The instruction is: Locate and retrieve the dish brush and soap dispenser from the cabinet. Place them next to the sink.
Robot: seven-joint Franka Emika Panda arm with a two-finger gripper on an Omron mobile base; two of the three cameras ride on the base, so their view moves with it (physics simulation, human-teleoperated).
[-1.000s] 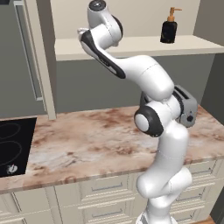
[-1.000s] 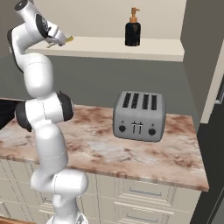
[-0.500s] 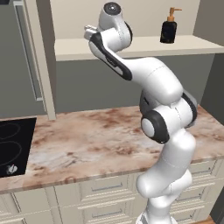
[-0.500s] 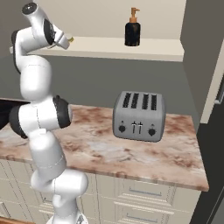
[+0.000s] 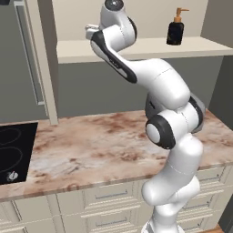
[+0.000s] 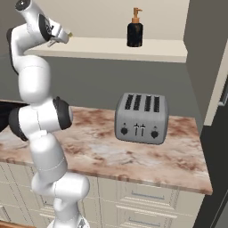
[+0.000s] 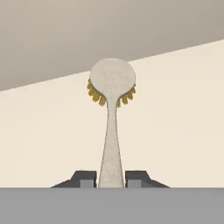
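Dish brush [image 7: 112,109], cream-white with a round head and yellow bristles under it, now sits clamped by its thin handle between the two dark fingers [image 7: 86,178], closed tight on it. A second ago the arm was already raised at the shelf edge; since then it has barely moved, and the hand [image 5: 93,32] is at the front lip of the pale cabinet shelf [image 5: 136,48], left end. Brush head lies over the shelf board, pointing away from the hand.

Soap dispenser [image 6: 135,31], squat black bottle with copper-orange pump, stands upright further right on the same shelf, well apart from the hand; unchanged.

Below: marbled brown-and-cream stone surface [image 5: 95,150] with cream drawer fronts [image 5: 109,195] under it. Black glass cooktop [image 5: 11,152] at the left end, grey four-slot toaster [image 6: 141,118] at the right. Grey wall behind, slim metal bar handle [image 5: 27,54] on the tall unit at left.

No readable labels or writing anywhere.
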